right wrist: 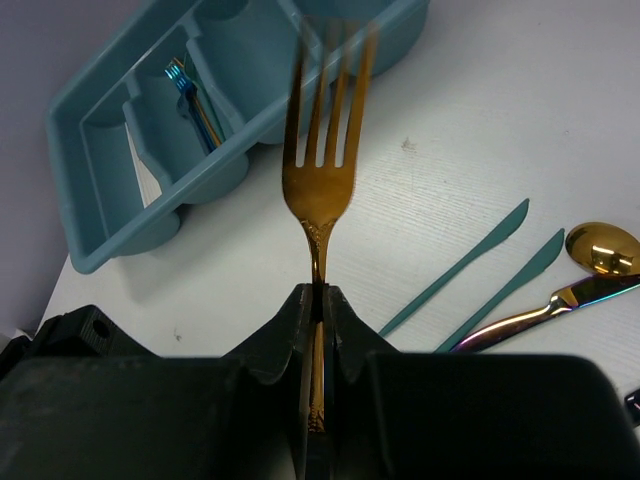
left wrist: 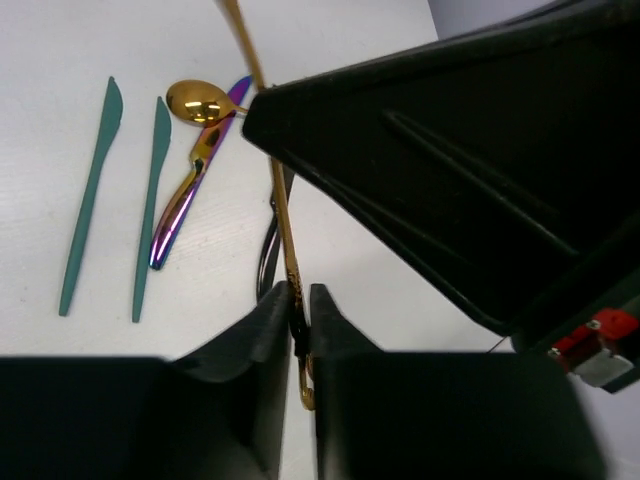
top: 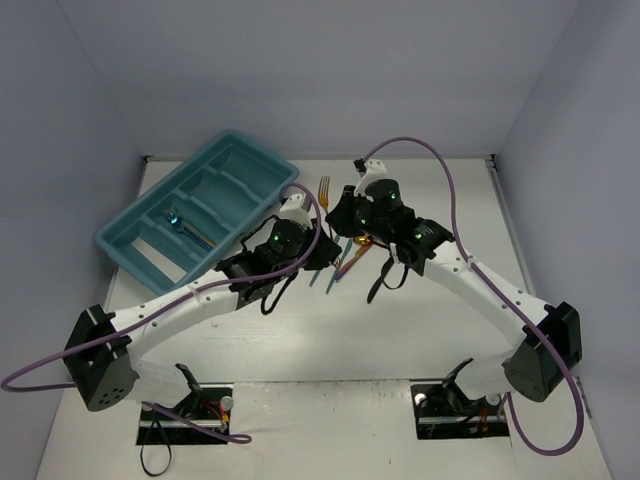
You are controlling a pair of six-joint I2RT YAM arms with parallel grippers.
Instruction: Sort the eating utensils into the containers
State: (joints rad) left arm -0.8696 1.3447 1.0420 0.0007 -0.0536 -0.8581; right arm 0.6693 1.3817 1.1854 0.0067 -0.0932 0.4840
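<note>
Both hands are on the gold fork (right wrist: 322,190) now, lifted off the table near its middle, tines pointing away from me. My right gripper (right wrist: 318,300) is pressed tight on the handle just below the neck. My left gripper (left wrist: 298,300) has its fingers drawn in on the tail of that handle, pinching it as far as I can see.

This looks like a hand-over, since the teal tray (top: 240,165) sits out on my left side. The slim handle could twist, so I want the left pinch firm and square before the right lets go. Then I spread the right fingers straight apart and back away along the fork's line, without dragging it.

For the drop, I turn the fork lengthwise to a compartment. The one with the blue utensils (right wrist: 190,95) seems to hold a fork. The teal knives (right wrist: 455,270), gold spoon (right wrist: 602,247) and iridescent knife (right wrist: 540,315) wait on the table, close under my hands, so I lift clear first.
</note>
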